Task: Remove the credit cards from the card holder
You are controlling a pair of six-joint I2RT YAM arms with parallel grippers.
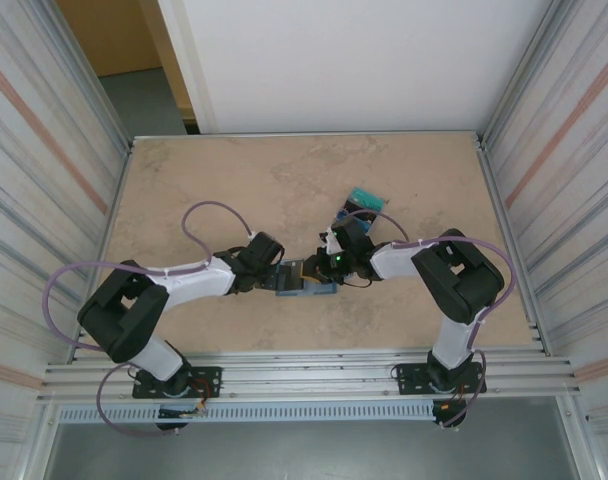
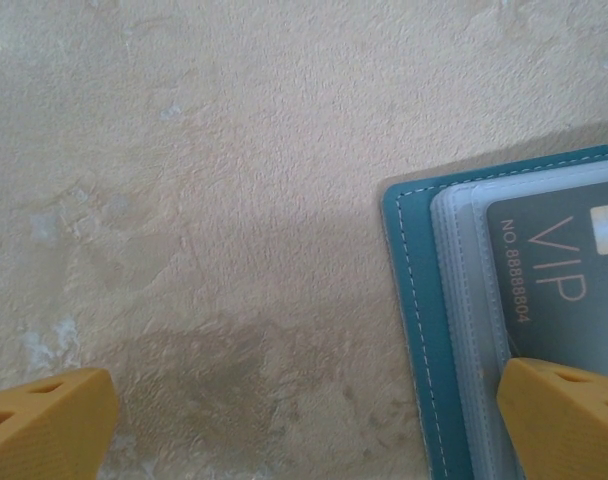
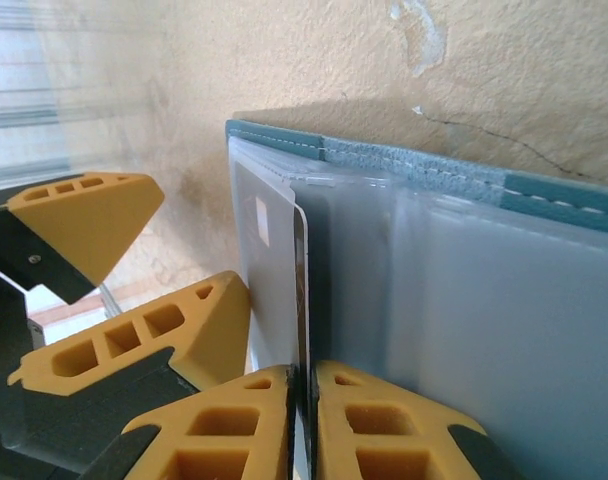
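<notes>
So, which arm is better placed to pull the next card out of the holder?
Right. The right end effector is shut on a card in the card holder; the left end effector is open, holding nothing.

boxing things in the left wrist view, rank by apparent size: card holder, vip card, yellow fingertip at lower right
1. card holder
2. VIP card
3. yellow fingertip, though it sits nearest the camera
All three run off the frame.

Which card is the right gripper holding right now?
The grey card partly in the card holder's clear sleeve, its edge pinched by the right gripper. The other cards lie piled on the table, untouched.
</notes>
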